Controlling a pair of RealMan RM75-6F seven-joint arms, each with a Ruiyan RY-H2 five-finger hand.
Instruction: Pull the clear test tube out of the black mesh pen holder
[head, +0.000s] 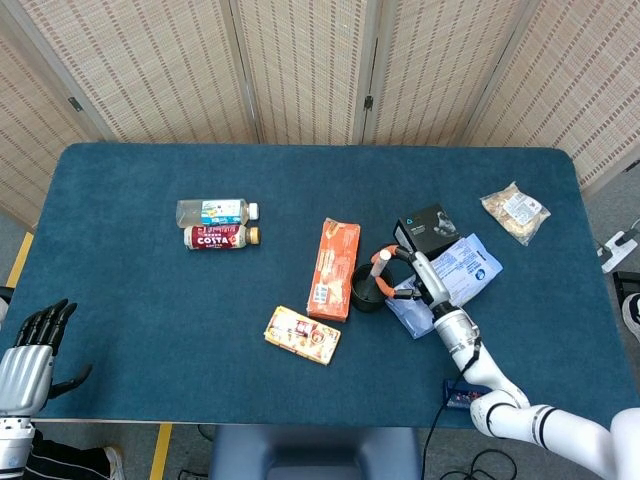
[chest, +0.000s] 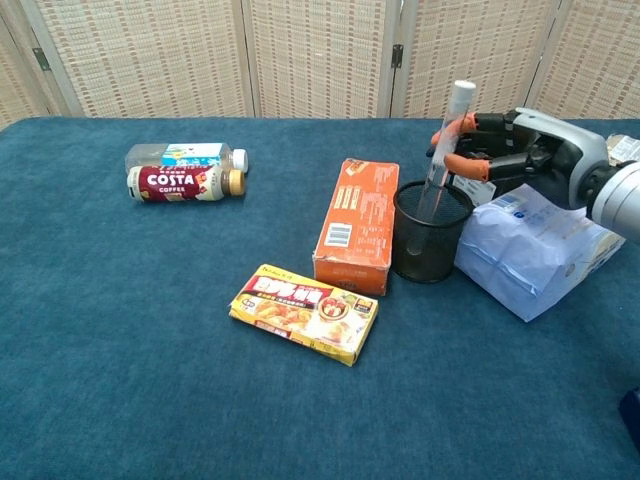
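The black mesh pen holder (chest: 431, 231) stands right of centre, also seen in the head view (head: 366, 290). The clear test tube (chest: 447, 140) stands in it, leaning slightly right, with its upper half above the rim; from the head camera the test tube (head: 380, 268) looks short. My right hand (chest: 522, 148) reaches in from the right, and its orange-tipped fingers (chest: 470, 165) pinch the tube above the rim. My left hand (head: 30, 345) rests off the table's near left corner, holding nothing, fingers extended.
An orange box (chest: 358, 225) lies against the holder's left side, a yellow box (chest: 305, 310) in front of it. A pale blue bag (chest: 540, 250) and a black box (head: 425, 225) sit right of the holder. Two bottles (chest: 185, 172) lie far left.
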